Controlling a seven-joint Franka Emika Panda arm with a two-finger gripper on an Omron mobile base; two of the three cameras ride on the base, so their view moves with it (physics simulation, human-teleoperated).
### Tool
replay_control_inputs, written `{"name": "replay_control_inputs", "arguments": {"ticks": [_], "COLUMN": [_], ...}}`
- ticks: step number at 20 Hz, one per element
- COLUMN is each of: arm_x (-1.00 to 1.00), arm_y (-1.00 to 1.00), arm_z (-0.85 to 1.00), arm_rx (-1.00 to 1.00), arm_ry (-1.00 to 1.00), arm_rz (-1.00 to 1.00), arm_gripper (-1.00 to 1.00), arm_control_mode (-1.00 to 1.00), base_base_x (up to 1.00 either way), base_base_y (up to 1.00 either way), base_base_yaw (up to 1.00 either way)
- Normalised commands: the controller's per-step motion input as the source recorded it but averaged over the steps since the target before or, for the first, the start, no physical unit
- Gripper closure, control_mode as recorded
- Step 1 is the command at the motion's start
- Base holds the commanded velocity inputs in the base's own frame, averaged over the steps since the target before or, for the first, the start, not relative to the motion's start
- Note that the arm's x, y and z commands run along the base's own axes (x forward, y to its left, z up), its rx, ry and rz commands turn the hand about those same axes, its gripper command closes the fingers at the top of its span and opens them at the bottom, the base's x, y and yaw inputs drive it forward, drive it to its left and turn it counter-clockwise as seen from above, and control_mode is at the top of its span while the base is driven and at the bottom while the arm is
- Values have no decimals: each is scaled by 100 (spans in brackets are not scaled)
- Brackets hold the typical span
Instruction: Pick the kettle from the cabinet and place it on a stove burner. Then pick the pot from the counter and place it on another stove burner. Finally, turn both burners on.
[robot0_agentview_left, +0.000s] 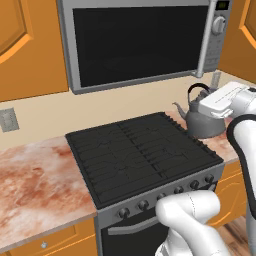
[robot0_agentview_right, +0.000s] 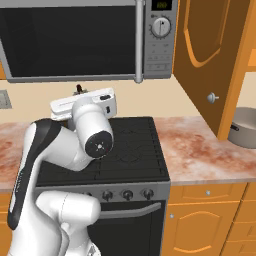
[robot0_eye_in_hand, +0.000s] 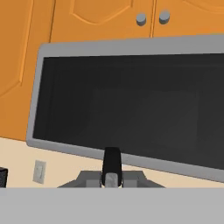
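From the left base camera I see the kettle (robot0_agentview_left: 202, 119) at about 2 o'clock of the stove (robot0_agentview_left: 140, 152), hanging over the stove's right rear edge, where the grate meets the counter (robot0_agentview_left: 35, 177); I cannot tell whether its base touches down or hangs just above. The white hand covers the right side of its loop handle.

In the hand camera the gripper (robot0_eye_in_hand: 111, 178) is closed: both fingertips are pinched onto a dark upright bar that rises between them, which is the kettle's handle. Beyond it, at 12 o'clock, I see the microwave (robot0_eye_in_hand: 131, 105) with its dark door, and above that orange cabinet doors (robot0_eye_in_hand: 96, 17) with two round knobs. A wall socket (robot0_eye_in_hand: 39, 171) sits at 9 o'clock on the cream wall.

From the right base camera the arm (robot0_agentview_right: 60, 150) blocks the kettle's body; a small dark bit shows above the hand. The pot (robot0_agentview_right: 244, 127) stands at 3 o'clock, on the counter well apart from the stove, just past an open cabinet door (robot0_agentview_right: 207, 60). The knobs (robot0_agentview_right: 128, 194) line the stove's steel front at 6 o'clock.
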Motion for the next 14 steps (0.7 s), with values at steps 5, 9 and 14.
{"name": "replay_control_inputs", "arguments": {"ticks": [5,9,14], "arm_x": [19,30,33], "arm_y": [-7,-15,-13], "arm_z": [-25,-21,-18], "arm_rx": [0,1,1], "arm_ry": [0,0,1], "arm_rz": [3,8,11], "arm_gripper": [100,100,100], "arm_control_mode": [-100,-100,-100], "base_base_x": [0,0,0], "base_base_y": [0,0,0], "base_base_yaw": [0,0,0]}}
